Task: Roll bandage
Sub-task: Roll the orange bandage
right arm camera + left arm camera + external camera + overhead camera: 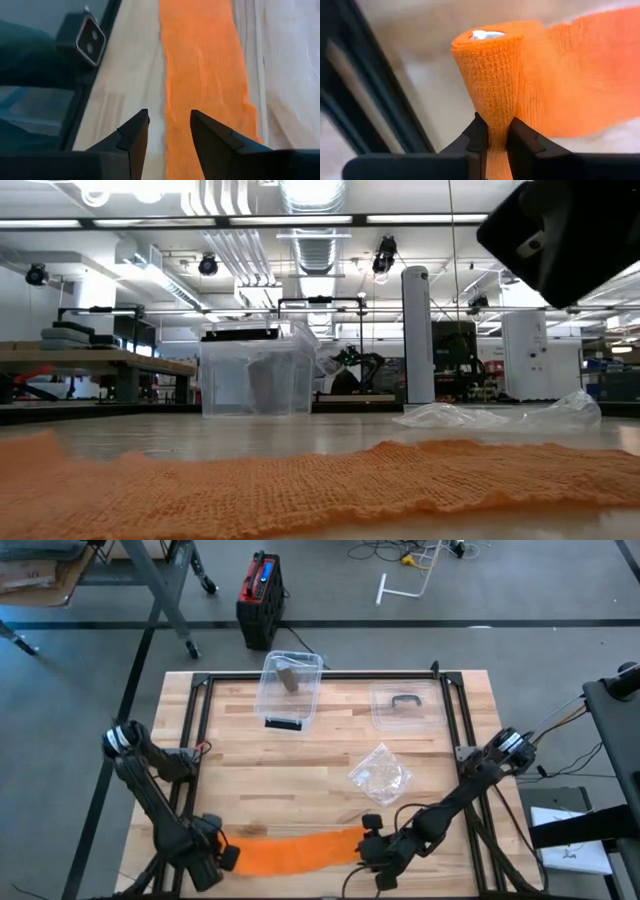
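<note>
We've only started: left tool (497,137) pinches the bandage (295,852) roll's end, bottom left; most still lies flat. Right tool (169,131) spread over the strip.

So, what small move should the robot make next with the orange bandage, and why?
Probably the left gripper should turn its wrist to wind on more strip. It is shut on the rolled end of the orange bandage, which lies mostly flat and unrolled across the table. The right gripper is open above the other end.
</note>
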